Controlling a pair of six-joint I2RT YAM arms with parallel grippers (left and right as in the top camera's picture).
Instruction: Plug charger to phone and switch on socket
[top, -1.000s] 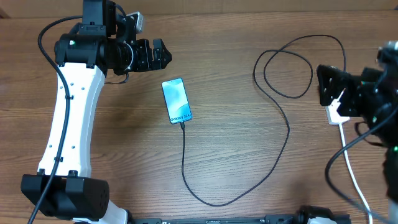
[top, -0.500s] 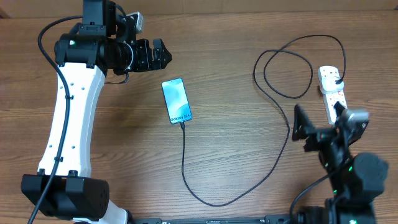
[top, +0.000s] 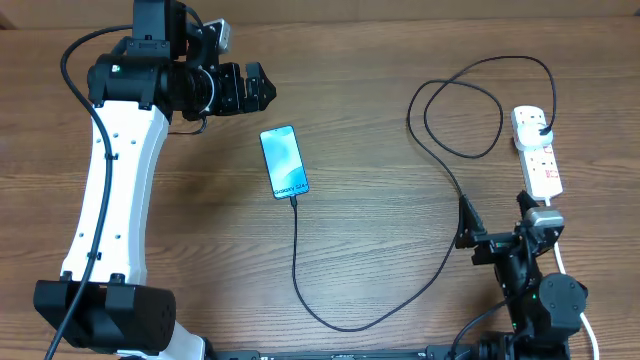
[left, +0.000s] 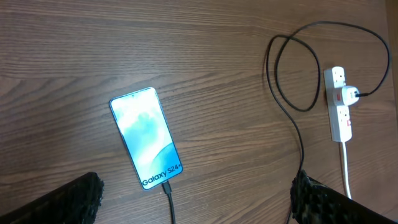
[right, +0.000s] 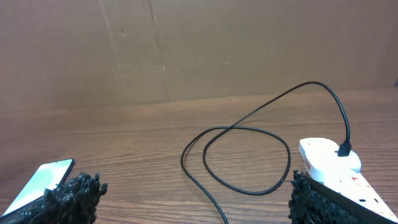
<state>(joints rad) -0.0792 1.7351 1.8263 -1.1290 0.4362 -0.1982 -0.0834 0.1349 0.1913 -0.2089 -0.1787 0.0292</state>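
The phone (top: 284, 162) lies flat left of the table's centre, screen lit blue-teal. The black charger cable (top: 297, 260) is plugged into its lower end, curves along the front, loops at the back right and ends in a plug (top: 541, 124) seated in the white socket strip (top: 540, 160). My left gripper (top: 250, 88) is open and empty, hovering behind and left of the phone. My right gripper (top: 495, 228) is open and empty, low near the front right, in front of the strip. The left wrist view shows the phone (left: 146, 137), the connector in it and the strip (left: 340, 109).
The strip's white cord (top: 563, 262) runs toward the front edge beside my right arm. A brown cardboard wall (right: 186, 43) stands behind the table. The cable loop (right: 249, 158) lies between the phone (right: 43, 177) and the strip (right: 329, 163).
My right arm has drawn back from over the socket strip to the front right, uncovering the strip. The left arm, phone and cable have not moved.
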